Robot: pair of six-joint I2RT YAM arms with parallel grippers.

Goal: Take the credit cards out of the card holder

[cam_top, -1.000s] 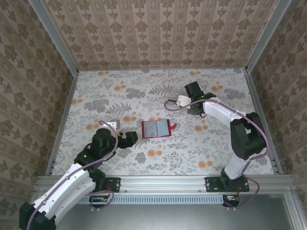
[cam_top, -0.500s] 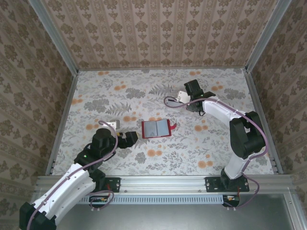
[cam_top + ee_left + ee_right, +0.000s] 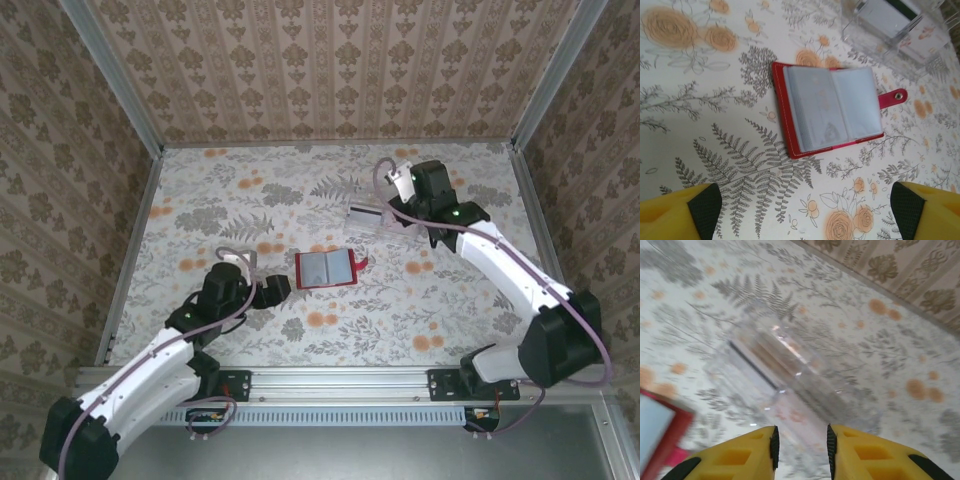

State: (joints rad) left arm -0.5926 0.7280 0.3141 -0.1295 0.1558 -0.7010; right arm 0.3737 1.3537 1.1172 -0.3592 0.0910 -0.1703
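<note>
Ahead of the wide-open left gripper [image 3: 805,207] lies the soft red folding card holder [image 3: 785,120]; thin, stiff, slick plastic credit cards [image 3: 880,17] should be pinched edgewise.

Reaching low from the near-left base with the left arm [image 3: 150,365], elbow bent, wrist turned toward the middle, with the left gripper [image 3: 278,289] pointing right and spread wide. Stretching far back from the near-right base with the right arm [image 3: 510,270], with the right gripper [image 3: 801,446] tipped downward, yellow fingers [image 3: 740,460] barely parted.
</note>
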